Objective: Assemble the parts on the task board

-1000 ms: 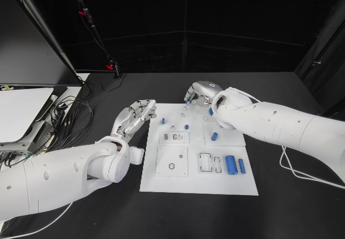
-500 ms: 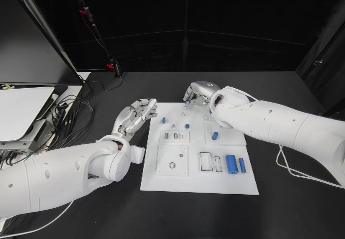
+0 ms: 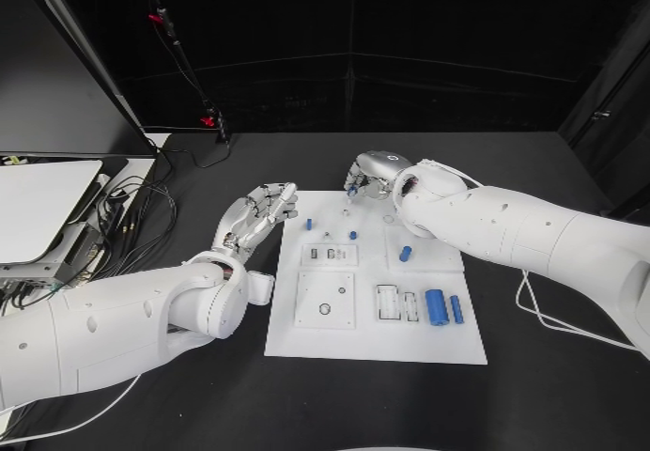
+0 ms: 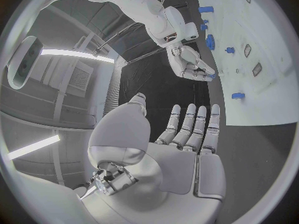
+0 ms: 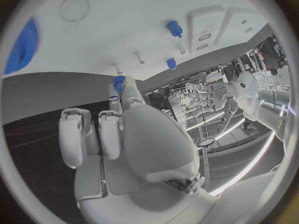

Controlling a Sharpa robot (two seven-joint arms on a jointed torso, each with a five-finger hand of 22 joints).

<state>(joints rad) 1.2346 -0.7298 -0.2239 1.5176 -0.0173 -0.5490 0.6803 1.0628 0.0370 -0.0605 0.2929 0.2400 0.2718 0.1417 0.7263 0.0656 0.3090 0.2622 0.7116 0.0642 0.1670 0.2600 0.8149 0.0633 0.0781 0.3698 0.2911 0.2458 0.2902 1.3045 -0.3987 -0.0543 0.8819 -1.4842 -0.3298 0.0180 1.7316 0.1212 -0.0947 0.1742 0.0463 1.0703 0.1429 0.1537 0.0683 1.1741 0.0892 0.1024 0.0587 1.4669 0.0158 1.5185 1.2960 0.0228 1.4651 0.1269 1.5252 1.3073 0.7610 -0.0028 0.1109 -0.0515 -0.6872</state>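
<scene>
At the far edge of the task board point(image 3: 407, 352), our right hand point(image 3: 368, 175) hovers with a small blue part point(image 5: 118, 82) pinched at its fingertips, the other fingers curled in behind. The left wrist view shows the same hold: the blue piece sits at the very tips, just above the white plate. Our left hand point(image 3: 260, 212) lies off the board's left edge, over the black counter point(image 3: 162, 395), fingers straight and together with nothing in them.

The rest of the blue parts lie well apart on the board: a small peg point(image 3: 307, 225) near the left edge, another point(image 3: 352, 235) toward the middle, a short cylinder point(image 3: 407, 253) to the right, and a large cylinder point(image 3: 435, 307) with a thinner one point(image 3: 456, 311) in the near right corner.

We judge the main risk to be the pinch itself. The hold is shallow, so any tilt on the way down could twist the part and let it drop or roll off the far edge. Two thin posts point(image 5: 139, 60) stand close to the held piece, and a sideways drift could knock against them. We cannot tell which seat the part is meant for, so a wrong placement is also possible.
</scene>
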